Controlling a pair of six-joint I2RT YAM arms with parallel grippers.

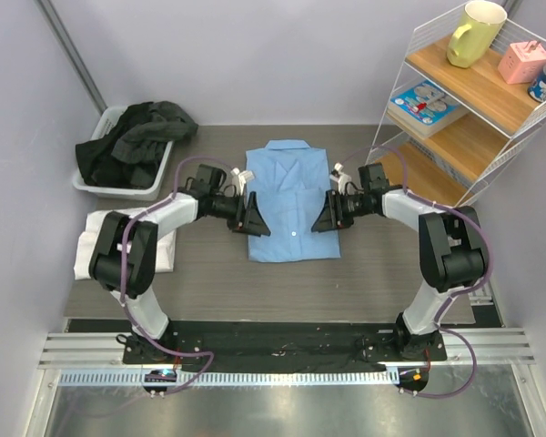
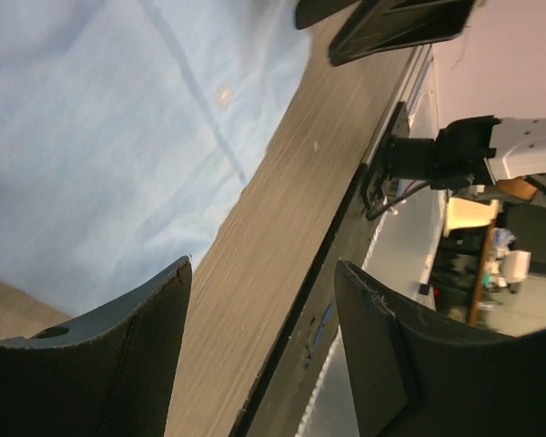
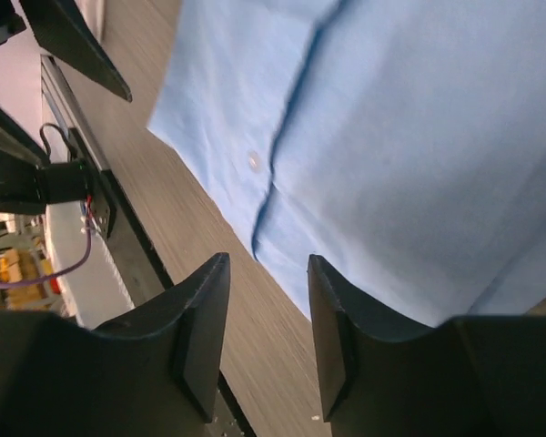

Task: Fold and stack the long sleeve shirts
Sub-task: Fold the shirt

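Left hand sits at the left edge of the folded blue shirt, fingers wide, empty; right hand at its right edge, gap narrower, empty. Symmetric placement suggests a two-handed lift for stacking. White shirt lies well left of the blue shirt on the desk.

Behind the left claw and the right claw ran white arm shells, broken by bulky black joint housings. Thin purple cables looped from just behind each claw back to a black mounting plate. Each claw's fingers were matte black, broad and curved, with faintly scuffed edges.
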